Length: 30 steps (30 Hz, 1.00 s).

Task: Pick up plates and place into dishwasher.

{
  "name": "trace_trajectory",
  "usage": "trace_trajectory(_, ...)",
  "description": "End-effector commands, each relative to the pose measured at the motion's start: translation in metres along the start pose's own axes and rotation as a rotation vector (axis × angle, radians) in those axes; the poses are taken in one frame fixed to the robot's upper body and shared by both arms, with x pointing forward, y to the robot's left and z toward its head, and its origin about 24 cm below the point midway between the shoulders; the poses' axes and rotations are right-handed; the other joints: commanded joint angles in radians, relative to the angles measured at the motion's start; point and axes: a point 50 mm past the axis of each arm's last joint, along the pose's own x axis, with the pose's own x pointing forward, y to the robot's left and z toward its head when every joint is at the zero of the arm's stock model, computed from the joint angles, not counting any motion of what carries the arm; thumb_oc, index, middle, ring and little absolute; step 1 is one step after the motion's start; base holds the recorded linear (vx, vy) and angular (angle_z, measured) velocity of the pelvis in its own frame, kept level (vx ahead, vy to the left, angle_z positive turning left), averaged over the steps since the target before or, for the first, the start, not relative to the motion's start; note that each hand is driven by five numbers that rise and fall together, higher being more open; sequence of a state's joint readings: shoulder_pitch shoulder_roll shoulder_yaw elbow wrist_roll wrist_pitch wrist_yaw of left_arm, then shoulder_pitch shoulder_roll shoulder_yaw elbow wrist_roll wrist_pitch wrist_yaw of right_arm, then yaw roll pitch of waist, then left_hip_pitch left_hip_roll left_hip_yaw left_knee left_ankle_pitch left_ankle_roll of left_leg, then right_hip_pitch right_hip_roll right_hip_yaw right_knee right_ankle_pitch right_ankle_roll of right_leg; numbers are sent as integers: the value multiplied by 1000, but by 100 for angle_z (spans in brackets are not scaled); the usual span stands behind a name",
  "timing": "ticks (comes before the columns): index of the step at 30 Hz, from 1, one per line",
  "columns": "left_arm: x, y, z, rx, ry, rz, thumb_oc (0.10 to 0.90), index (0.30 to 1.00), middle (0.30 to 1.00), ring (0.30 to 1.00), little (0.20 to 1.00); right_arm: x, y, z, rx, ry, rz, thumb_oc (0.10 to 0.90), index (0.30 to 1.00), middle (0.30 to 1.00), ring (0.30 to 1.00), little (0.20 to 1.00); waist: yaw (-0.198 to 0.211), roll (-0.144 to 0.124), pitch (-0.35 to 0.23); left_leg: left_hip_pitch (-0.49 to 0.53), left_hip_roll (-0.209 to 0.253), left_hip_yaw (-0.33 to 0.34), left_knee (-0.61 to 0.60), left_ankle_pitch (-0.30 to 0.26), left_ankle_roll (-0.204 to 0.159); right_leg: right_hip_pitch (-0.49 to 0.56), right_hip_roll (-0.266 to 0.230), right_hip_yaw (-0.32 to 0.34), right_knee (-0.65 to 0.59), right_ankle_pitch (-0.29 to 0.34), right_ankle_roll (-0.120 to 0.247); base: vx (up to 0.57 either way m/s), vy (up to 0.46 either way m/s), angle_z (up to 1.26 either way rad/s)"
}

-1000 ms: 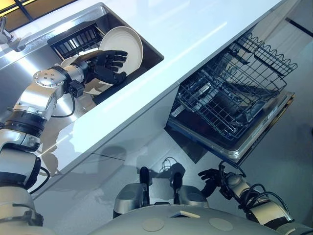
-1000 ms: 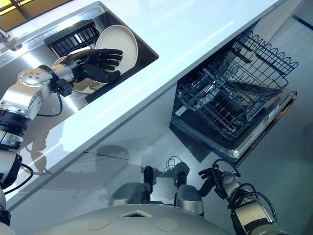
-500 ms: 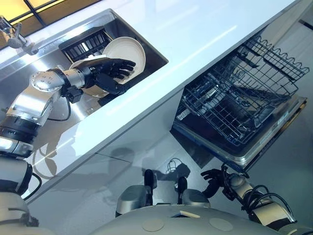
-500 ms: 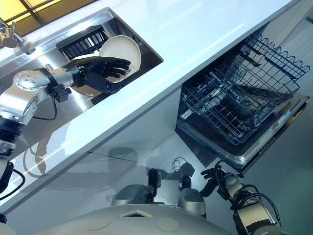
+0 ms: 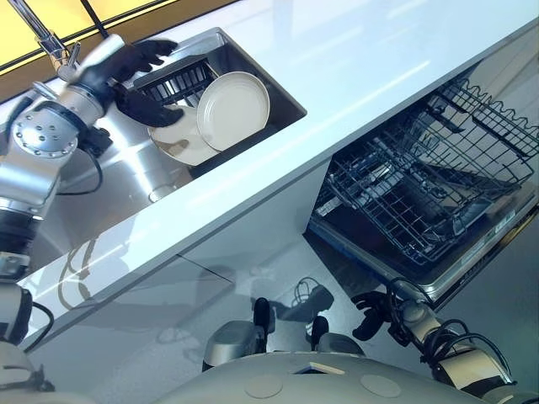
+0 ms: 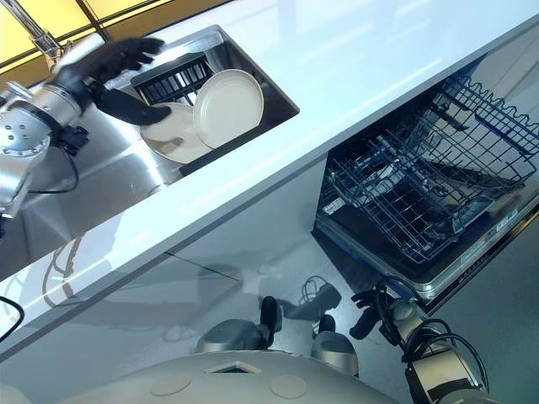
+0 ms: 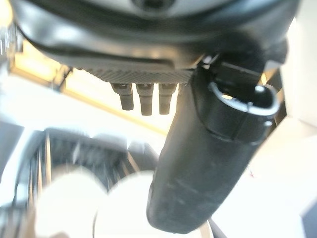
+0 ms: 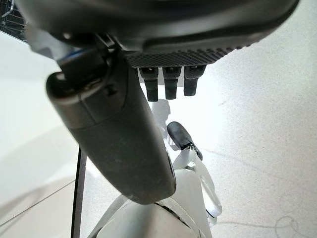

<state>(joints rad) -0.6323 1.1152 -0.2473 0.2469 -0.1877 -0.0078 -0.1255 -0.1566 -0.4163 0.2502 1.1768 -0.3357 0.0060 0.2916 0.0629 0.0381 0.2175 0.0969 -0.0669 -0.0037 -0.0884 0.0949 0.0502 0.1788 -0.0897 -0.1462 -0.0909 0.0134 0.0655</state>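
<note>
Two cream plates lie in the steel sink [image 5: 118,172]: one plate [image 5: 233,109] leans upright at the sink's right end, the other plate [image 5: 175,145] lies flatter just left of it. My left hand [image 5: 126,74] hovers open over the sink's back left part, by the faucet, clear of both plates and holding nothing. In the left wrist view both plates [image 7: 124,208] show blurred beyond the thumb [image 7: 208,163]. My right hand [image 5: 373,305] hangs low near the floor, relaxed and empty, below the open dishwasher's wire rack [image 5: 421,181].
A black slotted rack [image 5: 173,80] sits at the sink's back. A faucet [image 5: 42,34] rises behind my left hand. The white counter [image 5: 354,59] runs between sink and dishwasher. The dishwasher door [image 5: 455,273] is folded down with the rack pulled out over it.
My left hand has lifted off the upright plate and drawn back toward the faucet. The plate stays leaning in the sink. The camera has shifted. The right hand has not moved.
</note>
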Motion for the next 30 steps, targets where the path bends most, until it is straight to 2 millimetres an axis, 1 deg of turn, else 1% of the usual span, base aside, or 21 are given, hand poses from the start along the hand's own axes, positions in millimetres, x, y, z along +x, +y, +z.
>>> trace_trajectory(1, -7, 76, 34, 109, -147, 343, 800, 900, 900, 900, 900, -8, -16, -24, -9, 67, -32, 800, 900, 900, 900, 900, 13, 36, -122, 42, -52, 14, 95, -218, 20, -83, 57, -3, 152, -131, 7, 52, 26, 1)
trace_trajectory(3, -6, 81, 33, 131, -125, 354, 800, 900, 900, 900, 900, -8, -15, -25, -15, 74, -24, 800, 900, 900, 900, 900, 9, 38, -120, 49, -51, 14, 91, -218, 21, -78, 56, -4, 152, -133, 8, 71, 35, 2)
trace_trajectory(8, -3, 84, 30, 168, -86, 367, 800, 900, 900, 900, 900, -8, -13, -26, -24, 89, -15, 800, 900, 900, 900, 900, 3, 39, -115, 55, -49, 18, 89, -219, 23, -76, 54, 1, 154, -132, 12, 70, 36, 0)
trace_trajectory(9, -1, 85, 29, 221, -71, 374, 800, 900, 900, 900, 900, -8, -13, -26, -32, 97, -13, 800, 900, 900, 900, 900, -2, 41, -113, 55, -49, 21, 91, -220, 24, -77, 54, 4, 155, -131, 13, 81, 48, 1)
trace_trajectory(12, 2, 88, 27, 263, -48, 384, 800, 900, 900, 900, 900, -8, -11, -28, -39, 110, -6, 800, 900, 900, 900, 900, -10, 42, -106, 53, -49, 26, 96, -220, 26, -80, 52, 14, 154, -125, 17, 78, 48, 1)
trace_trajectory(18, 10, 90, 36, 338, -55, 401, 800, 900, 900, 900, 900, -7, -9, -26, -36, 113, -13, 800, 900, 900, 900, 900, -21, 41, -81, 34, -50, 38, 115, -223, 33, -101, 46, 37, 165, -115, 27, 53, 30, 0)
trace_trajectory(21, 14, 88, 36, 356, -58, 428, 800, 900, 900, 900, 900, -7, -11, -26, -34, 116, -27, 800, 900, 900, 900, 900, -29, 44, -64, 17, -50, 43, 123, -218, 32, -118, 44, 53, 166, -103, 32, 51, 33, -11)
trace_trajectory(24, 18, 85, 37, 359, -61, 473, 800, 900, 900, 900, 900, -8, -17, -24, -26, 107, -49, 800, 900, 900, 900, 900, -36, 47, -43, -6, -51, 48, 128, -210, 33, -141, 43, 68, 171, -95, 36, -10, 18, -12)
trace_trajectory(27, 24, 86, 44, 361, -81, 591, 800, 900, 900, 900, 900, -11, -35, -11, -12, 62, -99, 800, 900, 900, 900, 900, -42, 45, 11, -72, -46, 59, 149, -200, 32, -195, 41, 86, 181, -81, 38, -169, -11, -5)
trace_trajectory(28, 25, 86, 45, 359, -84, 609, 800, 900, 900, 900, 900, -12, -38, -9, -7, 56, -105, 800, 900, 900, 900, 900, -41, 44, 18, -83, -45, 62, 154, -200, 32, -204, 42, 89, 182, -79, 38, -190, -30, 7)
trace_trajectory(30, 27, 88, 48, 339, -86, 670, 800, 900, 900, 900, 900, -14, -49, -2, 8, 29, -130, 800, 900, 900, 900, 900, -43, 38, 53, -126, -39, 70, 177, -197, 31, -235, 42, 100, 189, -68, 37, -146, -37, 3)
